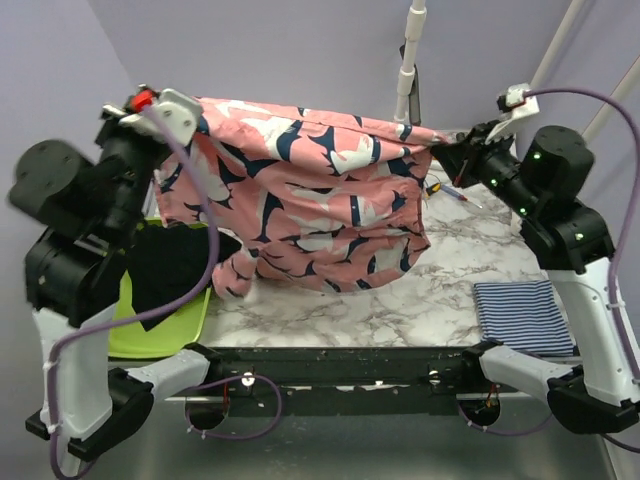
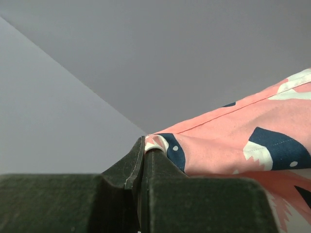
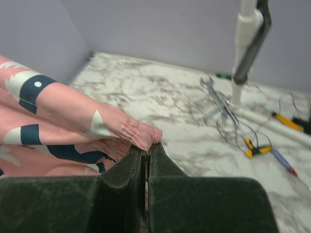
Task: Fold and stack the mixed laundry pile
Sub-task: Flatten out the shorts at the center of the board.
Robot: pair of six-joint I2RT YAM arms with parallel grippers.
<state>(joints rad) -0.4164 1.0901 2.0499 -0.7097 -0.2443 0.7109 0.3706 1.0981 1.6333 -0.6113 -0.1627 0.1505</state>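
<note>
Two robot arms hold a pink cloth garment with a dark shark print (image 1: 310, 190) stretched between them above a white marble-patterned table (image 1: 400, 300).

The left gripper (image 2: 145, 145) is clenched on one top corner. In the overhead view its fingertips are hidden behind the wrist's white camera mount. The right gripper (image 3: 146, 150) is pinched on a bunched, gathered edge at the opposite end.

The garment hangs as a broad sheet, and its lower hem droops towards the table's left side. Whether the hem touches the surface cannot be told.

A folded navy-and-white striped cloth (image 1: 523, 315) lies flat on the table near the right arm's base, its near edge cut off by the arm. A large plain black cloth (image 1: 175, 265) sits in a lime green plastic basin (image 1: 150, 335) at the left, and both are partly covered by the left arm.

Behind the garment stands a white pole (image 1: 410, 60). Beside its foot lie a metal wrench (image 3: 216, 97) and several small yellow-handled tools (image 3: 257, 148), too blurred to identify. Any markings on them are unreadable.
</note>
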